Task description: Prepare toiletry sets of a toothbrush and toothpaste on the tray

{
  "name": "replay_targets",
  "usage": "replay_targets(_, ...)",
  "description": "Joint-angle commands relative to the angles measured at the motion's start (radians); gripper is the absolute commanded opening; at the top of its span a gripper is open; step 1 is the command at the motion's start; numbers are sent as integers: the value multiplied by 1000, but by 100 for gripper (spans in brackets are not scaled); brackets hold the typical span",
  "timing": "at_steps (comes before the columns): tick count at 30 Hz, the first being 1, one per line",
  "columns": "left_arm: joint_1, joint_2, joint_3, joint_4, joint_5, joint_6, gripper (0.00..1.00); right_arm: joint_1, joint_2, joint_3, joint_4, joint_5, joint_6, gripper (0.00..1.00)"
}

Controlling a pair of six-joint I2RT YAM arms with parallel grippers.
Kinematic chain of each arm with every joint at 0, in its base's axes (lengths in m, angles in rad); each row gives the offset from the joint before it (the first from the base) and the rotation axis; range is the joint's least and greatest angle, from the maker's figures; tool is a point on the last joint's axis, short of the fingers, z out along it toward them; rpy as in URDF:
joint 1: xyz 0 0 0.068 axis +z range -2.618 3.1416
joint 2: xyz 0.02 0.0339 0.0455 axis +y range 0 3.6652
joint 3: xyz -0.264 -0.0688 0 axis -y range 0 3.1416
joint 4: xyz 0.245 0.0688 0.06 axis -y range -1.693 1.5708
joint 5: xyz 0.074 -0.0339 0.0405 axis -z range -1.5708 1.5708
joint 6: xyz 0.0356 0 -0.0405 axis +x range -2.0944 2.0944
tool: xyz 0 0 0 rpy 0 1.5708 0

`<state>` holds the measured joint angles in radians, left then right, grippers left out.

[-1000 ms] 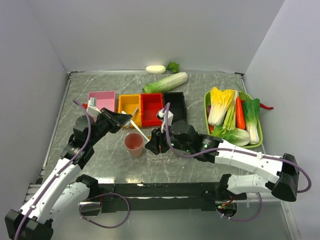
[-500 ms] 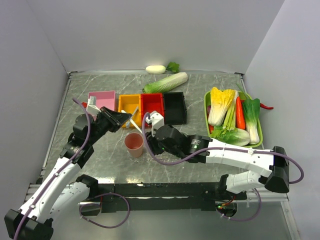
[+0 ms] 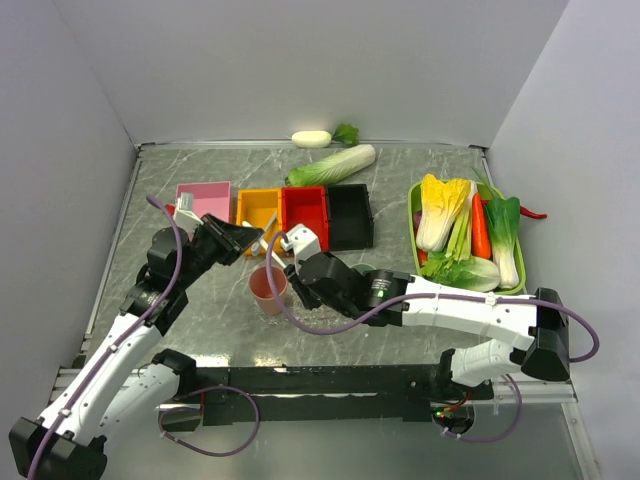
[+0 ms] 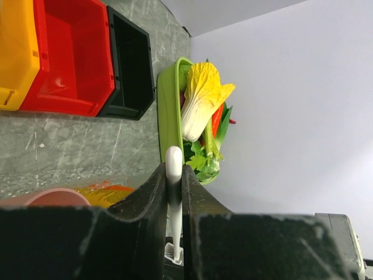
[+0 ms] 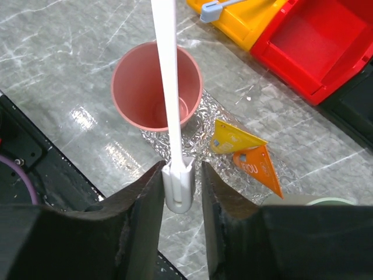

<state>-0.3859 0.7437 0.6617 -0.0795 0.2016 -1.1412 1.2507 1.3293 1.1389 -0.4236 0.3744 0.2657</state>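
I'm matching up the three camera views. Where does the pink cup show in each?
Top view: pink cup left of centre, in front of the yellow bin.
Left wrist: only the cup rim, bottom left, above the jaws.
Right wrist: cup upper left of centre, behind the white toothbrush.
Shared landmark: the red bin.

Pink cup (image 3: 268,289) blocks the tray (image 5: 204,133) at its 9 o'clock end; yellow bin (image 3: 257,208) and red bin (image 3: 303,216) wall off 12 o'clock. Table (image 3: 215,316) lies open at cup's 7 o'clock.
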Motion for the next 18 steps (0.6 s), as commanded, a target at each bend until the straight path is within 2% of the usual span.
replay_targets(1,2,-4,50,24,1,17,1,13,13,56,-6,40,-22,31)
replay_targets(4,2,-3,42,38,12,21,1,15,16,58,-9,41,-23,19)
replay_targets(6,2,-4,42,41,16,29,5,15,18,62,-17,44,-23,12)
replay_targets(8,2,-7,50,40,15,38,17,18,15,67,-20,43,-23,8)
replay_targets(12,2,-10,75,32,10,90,31,18,-7,73,-40,24,-25,1)
replay_targets(13,2,-12,79,27,6,100,44,18,-12,76,-49,20,-25,0)
replay_targets(14,2,-12,96,23,1,110,51,18,-24,85,-58,8,-25,0)
replay_targets(16,2,-18,113,3,-30,150,65,18,-38,94,-92,-8,-23,0)
replay_targets(18,5,-21,144,-28,-54,201,73,18,-61,107,-124,-26,-20,0)
